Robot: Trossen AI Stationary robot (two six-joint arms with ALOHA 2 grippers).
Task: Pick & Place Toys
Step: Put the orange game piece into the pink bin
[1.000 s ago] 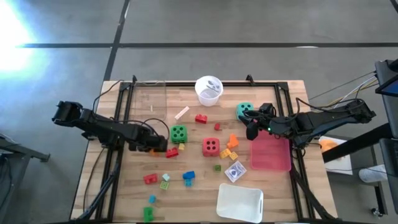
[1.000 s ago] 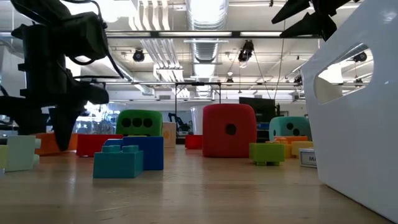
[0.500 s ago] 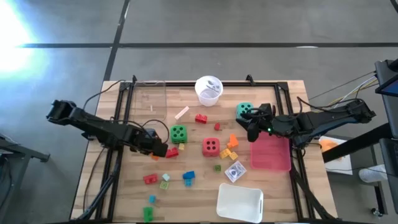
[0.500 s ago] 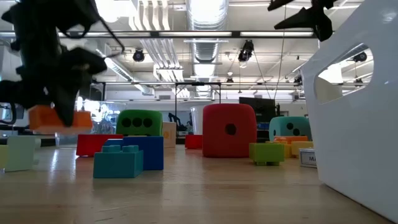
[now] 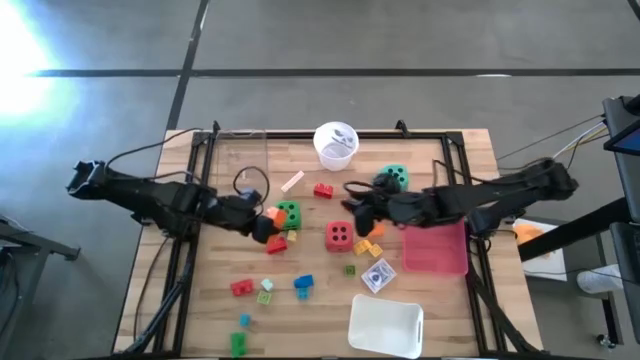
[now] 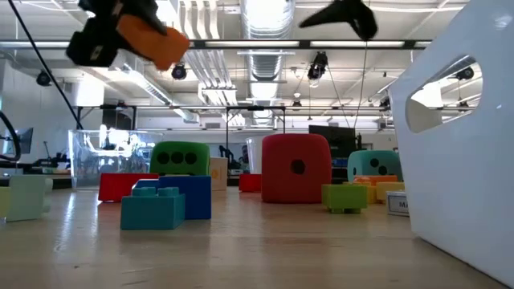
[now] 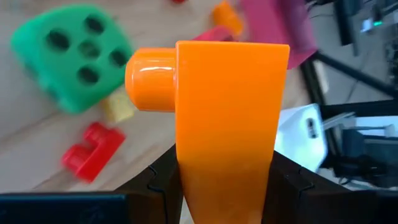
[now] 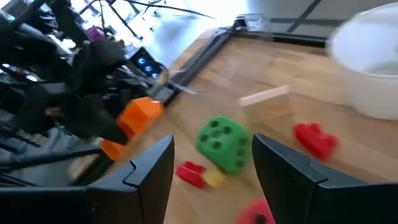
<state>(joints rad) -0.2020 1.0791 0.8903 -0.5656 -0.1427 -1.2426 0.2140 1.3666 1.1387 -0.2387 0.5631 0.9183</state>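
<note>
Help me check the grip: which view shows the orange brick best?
The left wrist view: the orange brick fills it, clamped in the left pincer. The high view shows a speck, the low view a blurred block aloft, and the right wrist view a distant side.

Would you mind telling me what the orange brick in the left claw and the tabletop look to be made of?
Orange brick: likely hard moulded plastic, glossy, with a bright highlight on its round stud. Tabletop: apparently pale wood, with visible plank seams and grain. The left claw holds the brick up off the table.

Grey floor (image 5: 400,40) surrounds the wooden table (image 5: 470,150)
</note>
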